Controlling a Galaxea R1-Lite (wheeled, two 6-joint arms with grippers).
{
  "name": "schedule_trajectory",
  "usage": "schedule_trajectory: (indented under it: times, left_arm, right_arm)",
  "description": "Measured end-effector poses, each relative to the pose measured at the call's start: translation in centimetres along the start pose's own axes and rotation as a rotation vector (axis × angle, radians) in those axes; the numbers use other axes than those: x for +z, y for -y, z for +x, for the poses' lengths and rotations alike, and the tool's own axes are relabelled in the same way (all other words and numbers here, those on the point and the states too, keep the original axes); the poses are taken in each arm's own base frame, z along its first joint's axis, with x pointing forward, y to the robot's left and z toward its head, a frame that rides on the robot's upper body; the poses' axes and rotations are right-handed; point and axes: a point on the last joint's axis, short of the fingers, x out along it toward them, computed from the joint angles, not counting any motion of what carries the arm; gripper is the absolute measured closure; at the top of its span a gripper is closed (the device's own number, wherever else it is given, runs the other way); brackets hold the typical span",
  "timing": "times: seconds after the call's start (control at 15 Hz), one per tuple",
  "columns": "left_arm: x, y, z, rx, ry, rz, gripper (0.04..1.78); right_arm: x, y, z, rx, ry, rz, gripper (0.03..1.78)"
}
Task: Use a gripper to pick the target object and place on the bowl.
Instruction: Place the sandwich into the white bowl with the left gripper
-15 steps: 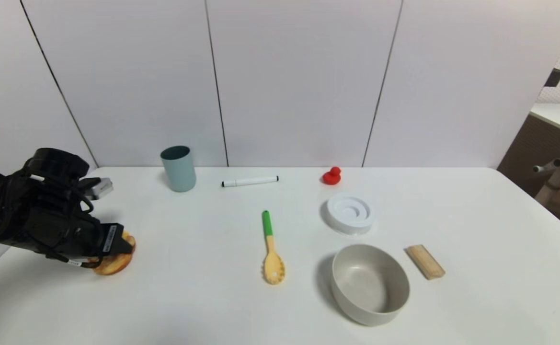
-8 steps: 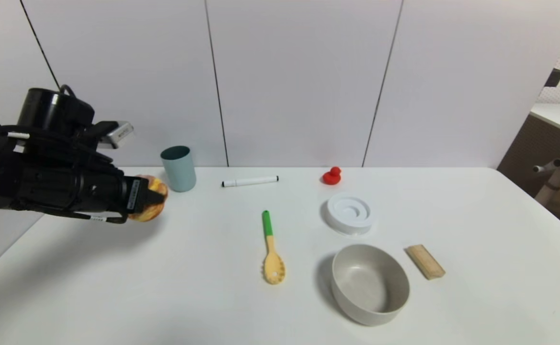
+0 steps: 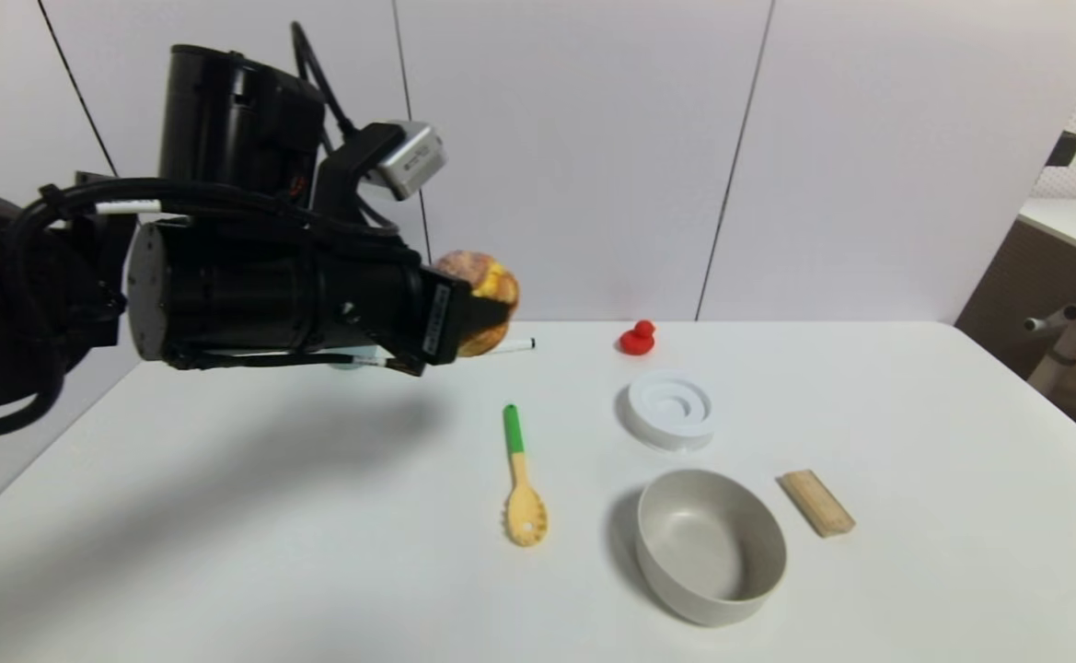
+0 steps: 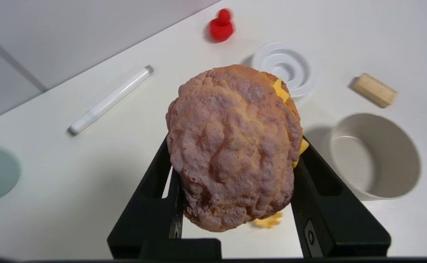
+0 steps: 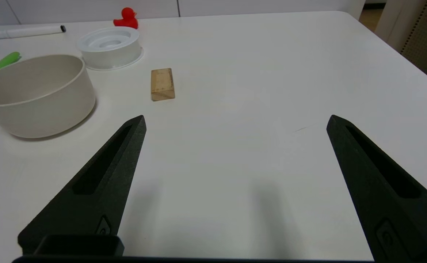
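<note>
My left gripper (image 3: 478,313) is shut on the golden-brown cream-puff bun (image 3: 482,276) and holds it high above the table, left of the middle. In the left wrist view the bun (image 4: 231,146) sits between the two black fingers (image 4: 155,182), yellow filling showing at its edge. The beige-grey bowl (image 3: 711,545) stands empty at the front right, well to the right of and below the bun; it also shows in the left wrist view (image 4: 376,155) and the right wrist view (image 5: 34,95). My right gripper (image 5: 235,122) is open and empty, low over bare table to the right of the bowl.
A yellow spoon with green handle (image 3: 521,479) lies between bun and bowl. A white ringed dish (image 3: 671,410), a red duck (image 3: 637,339) and a wooden block (image 3: 816,502) are around the bowl. A white marker (image 3: 514,345) lies behind the gripper.
My left gripper has lifted the bun from the table at the front left and carried it up and to the right, toward the middle. Nothing else moved.
</note>
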Motion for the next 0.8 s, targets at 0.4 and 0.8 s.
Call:
schedule_trajectory:
  times: [0.4,0.8]
  left_arm:
    - [0.0,7.0,6.6,-0.194,-0.003,0.078,1.0]
    - [-1.7,11.7,12.4,-0.282,-0.061,0.115,1.0]
  right_arm:
    - [0.0,0.0,0.0,0.0,0.0,0.0,0.1]
    - [0.0,0.0,0.0,0.0,0.0,0.0,0.1]
